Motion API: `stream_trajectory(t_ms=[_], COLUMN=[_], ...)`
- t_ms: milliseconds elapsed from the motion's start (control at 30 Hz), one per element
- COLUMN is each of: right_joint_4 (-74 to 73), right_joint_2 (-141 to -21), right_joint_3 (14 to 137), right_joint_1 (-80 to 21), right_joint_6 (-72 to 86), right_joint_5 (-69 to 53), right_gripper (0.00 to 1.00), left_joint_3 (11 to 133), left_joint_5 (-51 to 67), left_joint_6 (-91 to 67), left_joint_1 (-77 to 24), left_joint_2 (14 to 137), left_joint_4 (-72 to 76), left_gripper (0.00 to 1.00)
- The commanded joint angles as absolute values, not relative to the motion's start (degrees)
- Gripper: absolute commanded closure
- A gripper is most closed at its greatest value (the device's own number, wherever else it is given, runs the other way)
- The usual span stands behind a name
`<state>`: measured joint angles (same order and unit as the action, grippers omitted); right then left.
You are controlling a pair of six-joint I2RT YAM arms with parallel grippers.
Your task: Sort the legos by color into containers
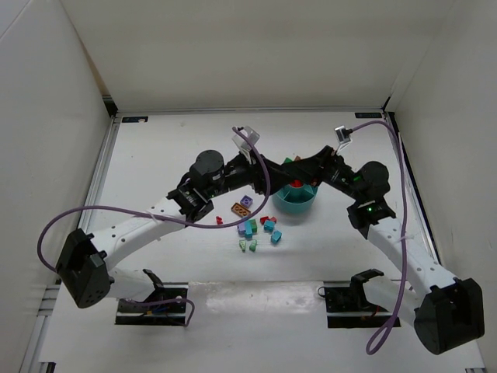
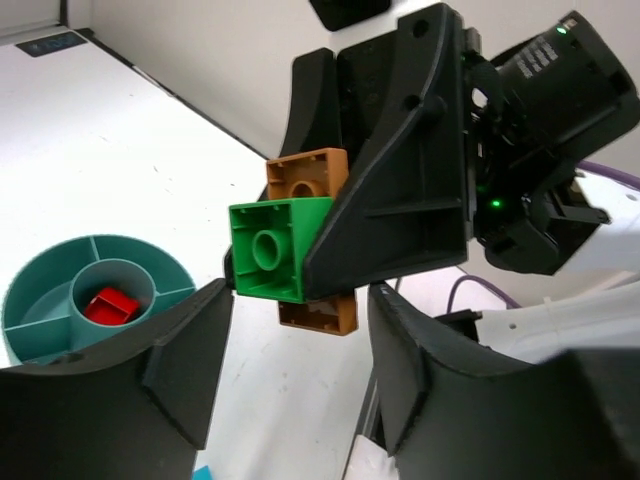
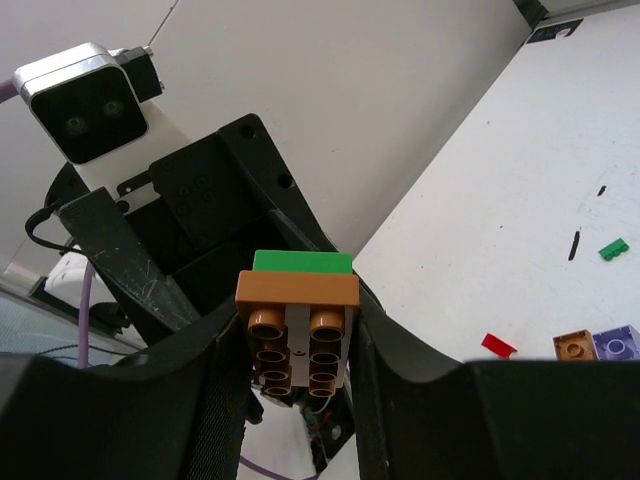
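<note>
Legos (image 1: 256,229) mostly lay loose beside the bowl (image 2: 40,300), but two hung joined in the air above it: a green brick (image 2: 268,250) stuck on an orange brick (image 2: 305,178), the orange one clamped in the right gripper (image 3: 297,340). The left gripper (image 2: 300,335) stood fingers apart, either side of the pair. The step looked like separating them — next, the left must close on the green alone. Whether its pads touched was unclear; the top view barely showed the pair.

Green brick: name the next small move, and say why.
Probably close the left hand on the green brick, to pull it off: it sits locked to the orange brick clamped in the right hand, and the left fingers stand apart.
</note>
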<state>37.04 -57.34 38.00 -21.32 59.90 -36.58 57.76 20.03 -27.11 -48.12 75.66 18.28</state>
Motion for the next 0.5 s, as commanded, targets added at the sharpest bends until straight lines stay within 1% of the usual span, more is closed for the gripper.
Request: stream_trajectory(t_ms=[0, 33, 133, 200, 300, 400, 433, 467], right_joint_4=[38.32, 38.93, 41.21, 41.66, 42.45, 46.66, 50.59, 51.76], right_joint_2=[-57.22, -57.22, -57.31, -57.48, -58.18, -58.88, -59.50, -59.94], right_joint_3=[38.05, 37.88, 37.79, 37.88, 37.62, 36.57, 36.13, 35.43], right_joint_1=[-22.50, -22.76, -23.03, -23.64, -24.17, -23.47, -23.21, -22.94], right_joint_6=[58.71, 59.06, 60.29, 60.64, 61.43, 64.07, 65.81, 67.66], right_joint_5=[-34.01, -34.01, -33.66, -33.58, -33.75, -34.10, -34.45, -34.71], right_gripper=[1.00, 1.00, 1.00, 1.00, 1.00, 1.00, 1.00, 1.00], left_joint_3=[58.36, 58.62, 58.71, 58.62, 58.27, 58.36, 58.45, 58.36], left_joint_5=[20.65, 21.09, 21.18, 21.62, 21.53, 21.10, 21.18, 21.18], left_joint_6=[-28.04, -28.04, -28.91, -29.26, -29.44, -29.62, -29.62, -29.79], left_joint_1=[-48.08, -48.08, -48.08, -47.99, -47.81, -47.90, -47.90, -47.73], left_joint_2=[74.53, 74.79, 75.67, 76.02, 75.68, 75.94, 75.94, 76.11], left_joint_4=[21.97, 21.97, 22.94, 23.73, 24.69, 24.26, 24.26, 24.17], left_gripper=[0.35, 0.37, 0.38, 0.41, 0.41, 0.41, 0.37, 0.35])
